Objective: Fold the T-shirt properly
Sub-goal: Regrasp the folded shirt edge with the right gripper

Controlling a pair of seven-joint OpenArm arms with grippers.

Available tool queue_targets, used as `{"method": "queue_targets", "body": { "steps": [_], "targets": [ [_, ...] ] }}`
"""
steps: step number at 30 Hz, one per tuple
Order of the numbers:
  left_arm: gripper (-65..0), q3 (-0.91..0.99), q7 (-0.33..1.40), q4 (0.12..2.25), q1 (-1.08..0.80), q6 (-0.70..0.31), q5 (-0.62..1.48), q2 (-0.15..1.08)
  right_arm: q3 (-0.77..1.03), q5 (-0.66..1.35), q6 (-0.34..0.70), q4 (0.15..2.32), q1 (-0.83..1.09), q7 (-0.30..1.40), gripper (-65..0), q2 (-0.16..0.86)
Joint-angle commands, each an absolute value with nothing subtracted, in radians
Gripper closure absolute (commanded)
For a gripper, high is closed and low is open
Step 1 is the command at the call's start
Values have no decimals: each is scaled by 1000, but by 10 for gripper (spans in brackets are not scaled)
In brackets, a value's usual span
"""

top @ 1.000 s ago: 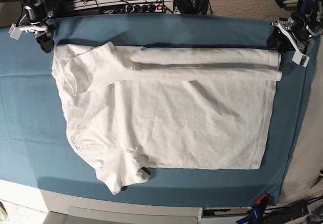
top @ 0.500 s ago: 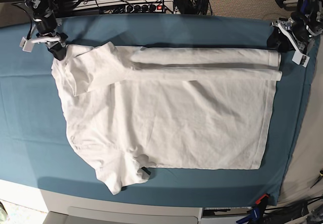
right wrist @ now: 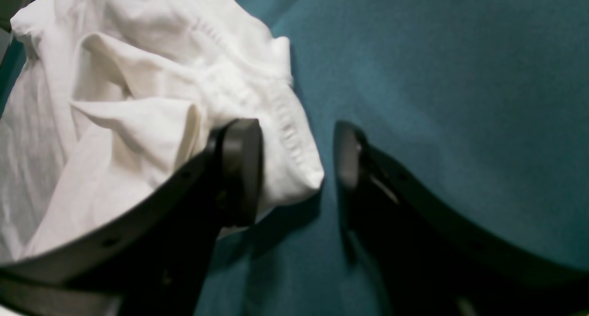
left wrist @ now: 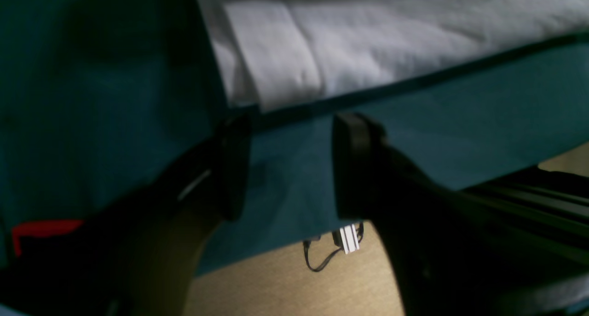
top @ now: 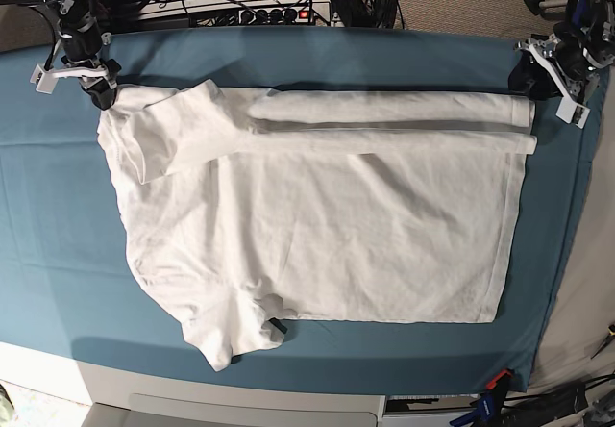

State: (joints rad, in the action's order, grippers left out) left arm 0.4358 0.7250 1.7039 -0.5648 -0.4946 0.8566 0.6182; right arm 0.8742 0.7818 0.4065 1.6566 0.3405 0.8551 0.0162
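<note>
- A tabletop (top: 317,52) draped in a teal cloth fills most of the overhead view, with cables and equipment along its far edge.
- A white T-shirt (top: 317,225) lies spread across the middle of the tabletop. Its far long side is already folded inward into a narrow band, its hem points toward the view's right, and a sleeve sticks out at the near left.
- The T-shirt looks light, soft and limp, judging by its wrinkles. It will likely sag and drag unless lifted at two corners together. The stitched hems and sleeve edges look like the firmest places to pinch.
- The right end effector (right wrist: 294,169) sits at the shirt's far left corner. Its fingers are spread apart, one pad (right wrist: 239,169) resting on the bunched sleeve fabric, the other over bare cloth. The stitched sleeve edge lies between them, not yet pinched.
- The left end effector (left wrist: 287,164) hovers just beside the folded hem corner at the far right. Its fingers are also spread, holding nothing, with teal cloth showing between them.
</note>
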Motion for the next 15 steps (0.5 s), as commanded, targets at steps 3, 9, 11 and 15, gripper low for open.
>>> {"method": "queue_targets", "body": {
  "steps": [3, 9, 11, 15],
  "targets": [
    [-297, 447, 707, 1718, -566, -499, 865, 637, 878, 785, 406, 1673, 341, 841, -261, 28],
    [-297, 447, 707, 1718, -565, -499, 868, 637, 862, 796, 407, 1673, 344, 870, -230, 28],
    [-297, 447, 707, 1718, -565, -498, 868, 637, 844, 795, 407, 1673, 344, 871, -166, 27],
    [-296, 447, 717, 1718, -564, -450, 883, 637, 811, 772, 406, 1673, 344, 866, 0, 28]
  ]
}}
